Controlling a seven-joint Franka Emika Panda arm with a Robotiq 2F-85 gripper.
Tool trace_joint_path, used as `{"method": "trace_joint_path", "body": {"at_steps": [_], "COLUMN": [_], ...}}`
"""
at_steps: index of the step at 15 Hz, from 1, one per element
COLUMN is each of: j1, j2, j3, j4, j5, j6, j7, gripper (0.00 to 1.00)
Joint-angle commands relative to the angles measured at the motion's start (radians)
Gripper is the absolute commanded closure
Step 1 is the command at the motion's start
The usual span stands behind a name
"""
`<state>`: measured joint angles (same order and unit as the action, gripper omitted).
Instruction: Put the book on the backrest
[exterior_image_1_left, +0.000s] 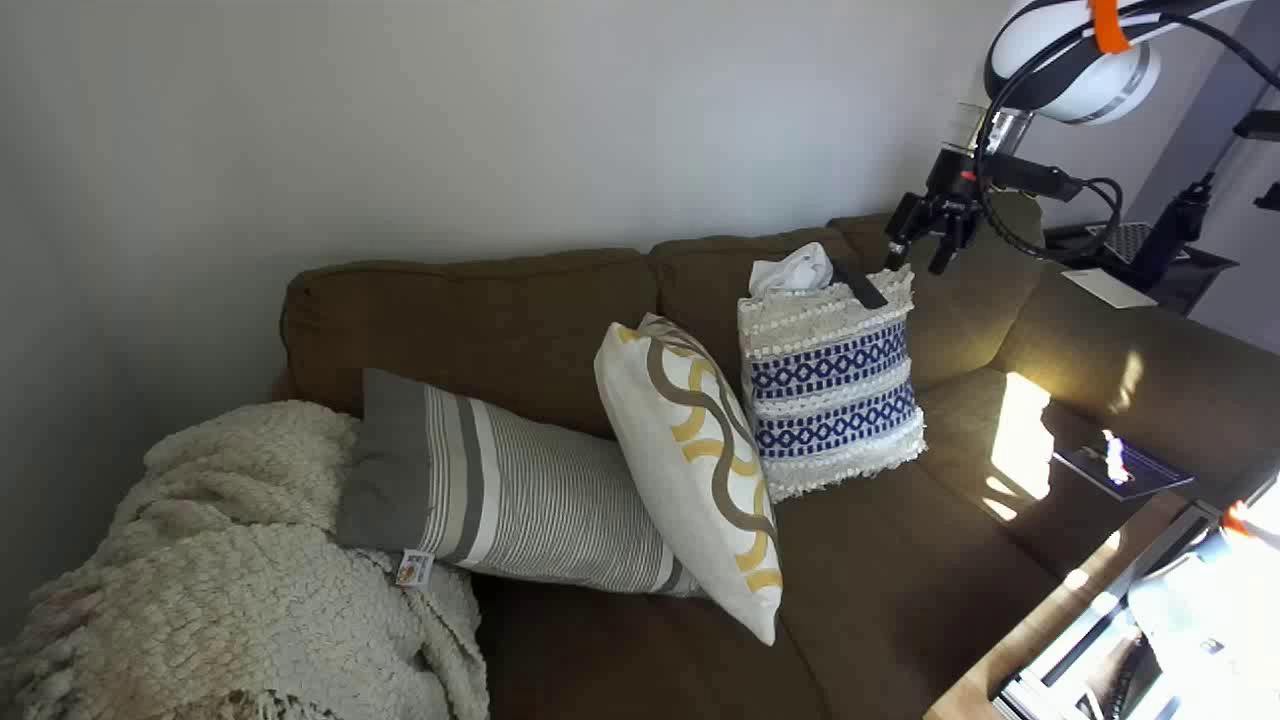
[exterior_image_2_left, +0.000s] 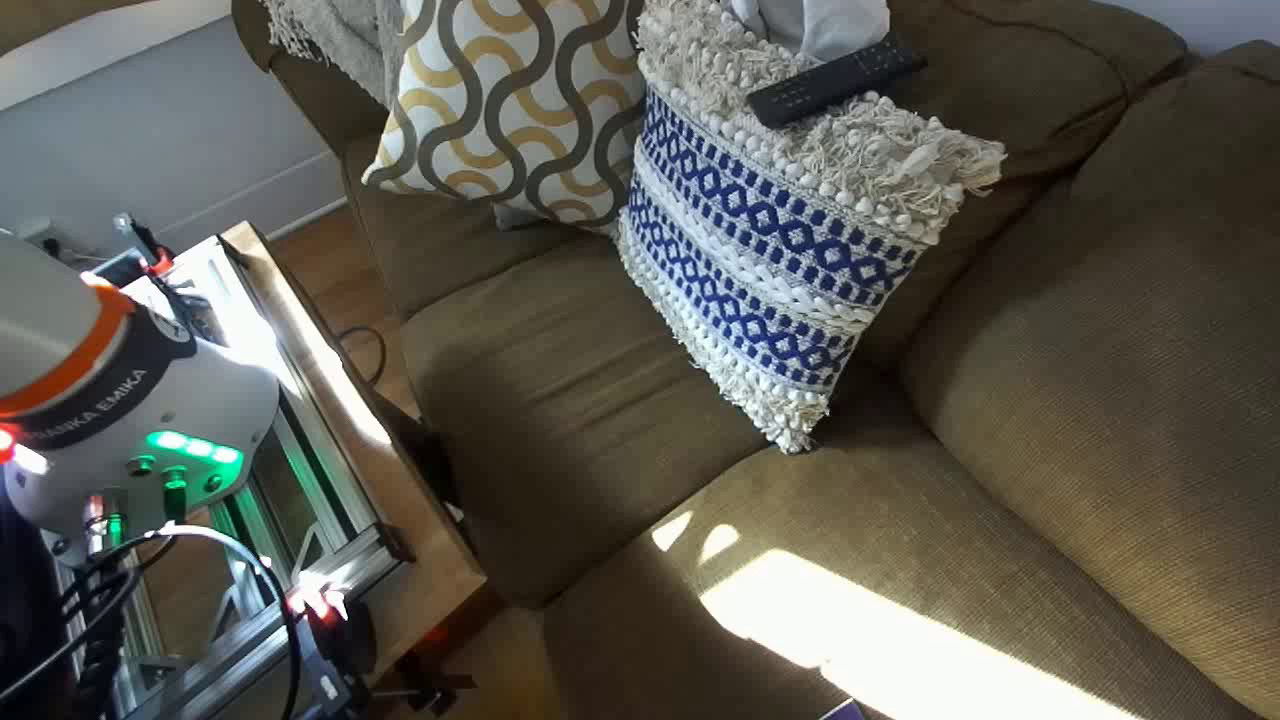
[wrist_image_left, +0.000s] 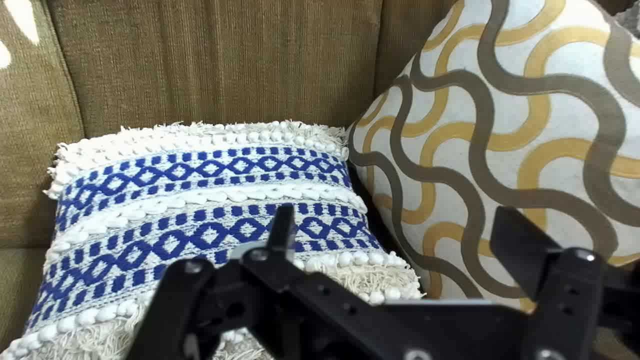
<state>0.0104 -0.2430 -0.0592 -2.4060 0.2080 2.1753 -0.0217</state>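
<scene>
The book, dark blue with whitish glare, lies flat on the sofa seat at the right in an exterior view. Only a small purplish corner, seemingly the book, shows at the bottom edge in an exterior view. It is out of the wrist view. The backrest of the brown sofa runs along the wall; part of the backrest also shows in an exterior view. My gripper hangs by the backrest, near the patterned cushion's upper corner, apart from the book. In the wrist view the gripper is open and empty.
A navy-and-white cushion leans on the backrest, with a black remote and white cloth at its top. A yellow-grey patterned cushion, striped cushion and fleece blanket lie further left. The robot's base stand faces the sofa.
</scene>
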Motion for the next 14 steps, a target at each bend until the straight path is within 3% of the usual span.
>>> {"method": "trace_joint_path", "body": {"at_steps": [1,4,7,10,14], "j1": [-0.008,-0.008,-0.064,-0.134,-0.219], "j2": [0.000,0.000,0.083,0.179,0.372], "j3": [0.007,0.007,-0.009,-0.056,-0.139], "j4": [0.001,0.001,-0.008,-0.049,-0.038], "j5": [0.001,0.001,-0.048,-0.100,-0.304], "j6": [-0.002,-0.002,0.047,0.107,0.253], "j7": [-0.001,-0.001,0.119,0.160,0.264], "gripper": [0.00,0.00,0.00,0.00,0.00]}}
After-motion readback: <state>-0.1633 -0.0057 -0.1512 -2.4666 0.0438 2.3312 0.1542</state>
